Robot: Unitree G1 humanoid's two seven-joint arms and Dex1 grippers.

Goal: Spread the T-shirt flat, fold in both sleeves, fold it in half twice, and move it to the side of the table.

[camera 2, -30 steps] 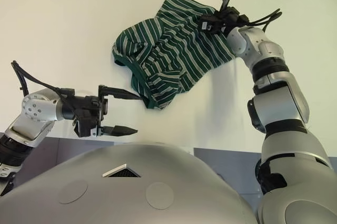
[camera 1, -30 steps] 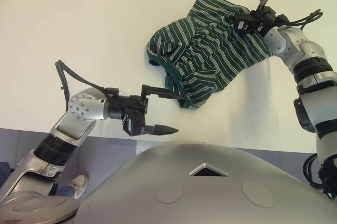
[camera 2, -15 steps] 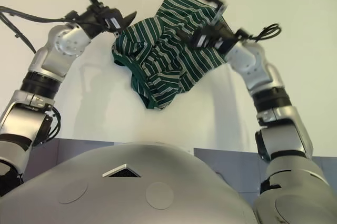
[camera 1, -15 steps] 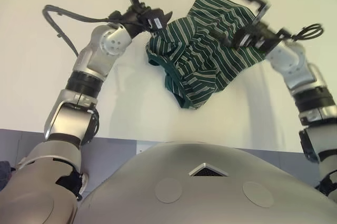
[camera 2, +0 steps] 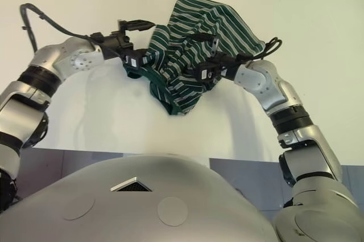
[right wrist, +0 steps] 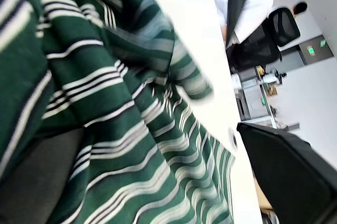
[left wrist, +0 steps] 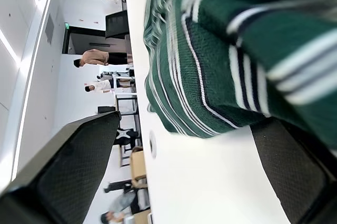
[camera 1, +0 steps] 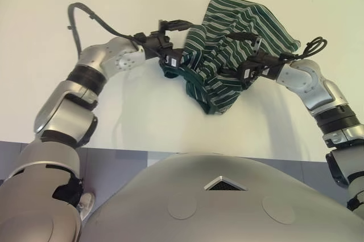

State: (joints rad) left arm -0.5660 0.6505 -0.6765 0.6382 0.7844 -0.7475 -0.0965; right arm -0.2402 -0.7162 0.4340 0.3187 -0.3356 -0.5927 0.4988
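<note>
The crumpled green striped T-shirt (camera 1: 242,17) is laid on the white table (camera 1: 136,117) right between the two grippers, stretched from near to far, and the left gripper (camera 1: 181,45) and the right gripper (camera 1: 238,55) are both held open against its sides, each just as near

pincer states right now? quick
Left pincer: open, straddling the T-shirt edge.
Right pincer: open, against the T-shirt.
</note>
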